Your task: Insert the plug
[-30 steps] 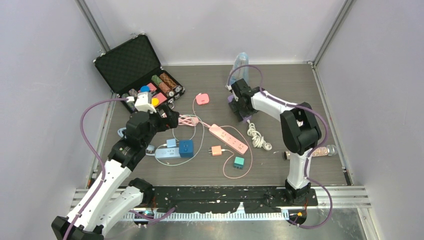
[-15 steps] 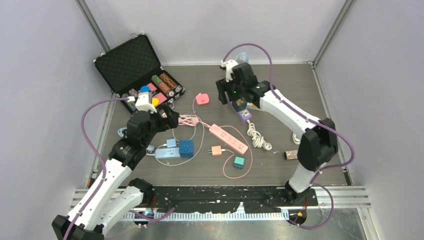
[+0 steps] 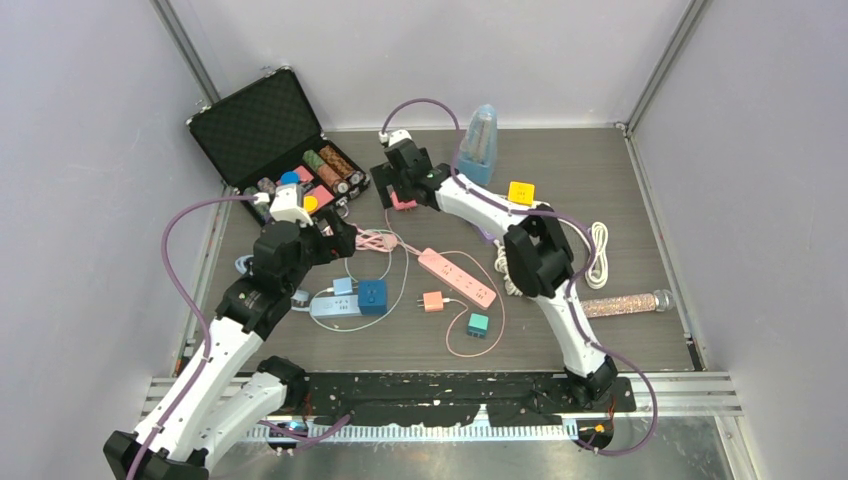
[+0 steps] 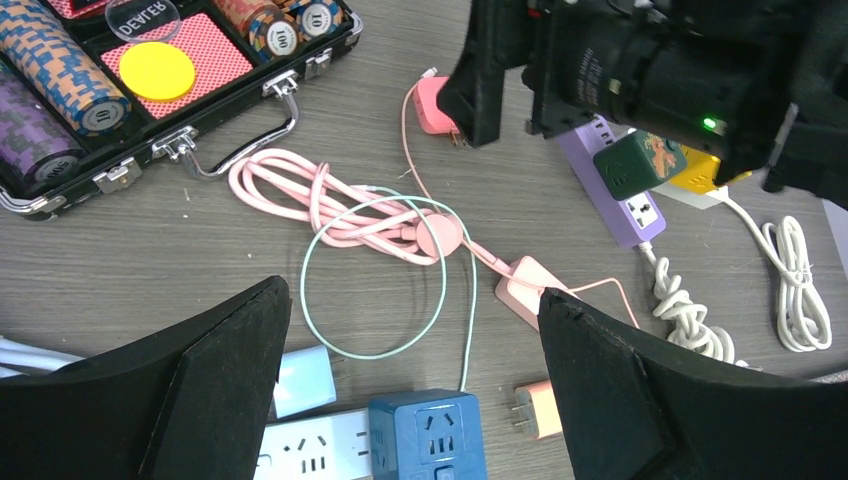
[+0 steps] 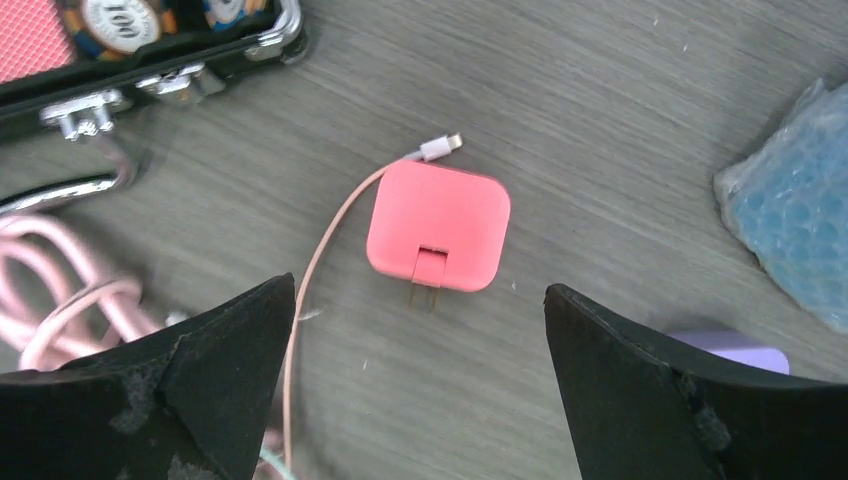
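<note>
Your right gripper [image 5: 420, 300]: jaws spread wide over pink plug [image 5: 438, 225] | your left gripper [image 4: 415, 295]: likewise spread, above pink cable [image 4: 330, 205]

Overhead and both wrist views share pink plug [image 5: 438, 225]

You're seeing the pink square plug [image 5: 438, 225] lying flat on the table [image 5: 600, 80], its two prongs sticking out from one edge. The pink power strip [image 3: 457, 277] is lying diagonally, sockets up, well apart from it.
</note>
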Robot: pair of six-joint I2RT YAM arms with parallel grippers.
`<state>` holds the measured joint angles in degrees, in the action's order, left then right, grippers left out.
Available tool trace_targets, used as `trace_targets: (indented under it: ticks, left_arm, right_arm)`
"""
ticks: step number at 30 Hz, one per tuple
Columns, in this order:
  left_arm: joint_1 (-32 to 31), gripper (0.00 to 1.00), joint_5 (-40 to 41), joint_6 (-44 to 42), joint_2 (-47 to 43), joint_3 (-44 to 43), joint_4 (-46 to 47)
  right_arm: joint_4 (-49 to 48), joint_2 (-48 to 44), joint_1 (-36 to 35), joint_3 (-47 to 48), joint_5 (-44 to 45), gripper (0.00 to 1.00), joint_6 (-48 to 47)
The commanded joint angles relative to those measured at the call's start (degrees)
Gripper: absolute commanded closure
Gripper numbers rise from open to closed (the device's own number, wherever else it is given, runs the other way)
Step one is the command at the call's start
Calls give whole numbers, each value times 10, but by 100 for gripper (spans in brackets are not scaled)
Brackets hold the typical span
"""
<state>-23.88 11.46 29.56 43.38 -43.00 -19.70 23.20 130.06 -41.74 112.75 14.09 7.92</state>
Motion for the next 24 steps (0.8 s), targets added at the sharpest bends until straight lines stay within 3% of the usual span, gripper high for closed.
trace_targets:
  ticks: [1, 7, 19, 21, 24]
  left_arm:
    - [3, 8, 3, -3, 0, -24, -1]
    - [4, 8, 1, -4, 3, -23, -1]
    - [10, 8, -3, -9, -1, -23, -1]
    - [10, 8, -5, -8, -2, -23, -1]
    - [11, 8, -6, -9, -3, -22, -1]
  right_arm:
    - [47, 63, 6, 110, 42, 0, -3]
    - [109, 131, 13, 192, 27, 0, 30]
    - [160, 196, 22, 260, -15, 1, 59]
    - [165, 206, 24, 271, -24, 4, 66]
    - [161, 210, 27, 274, -37, 16, 76]
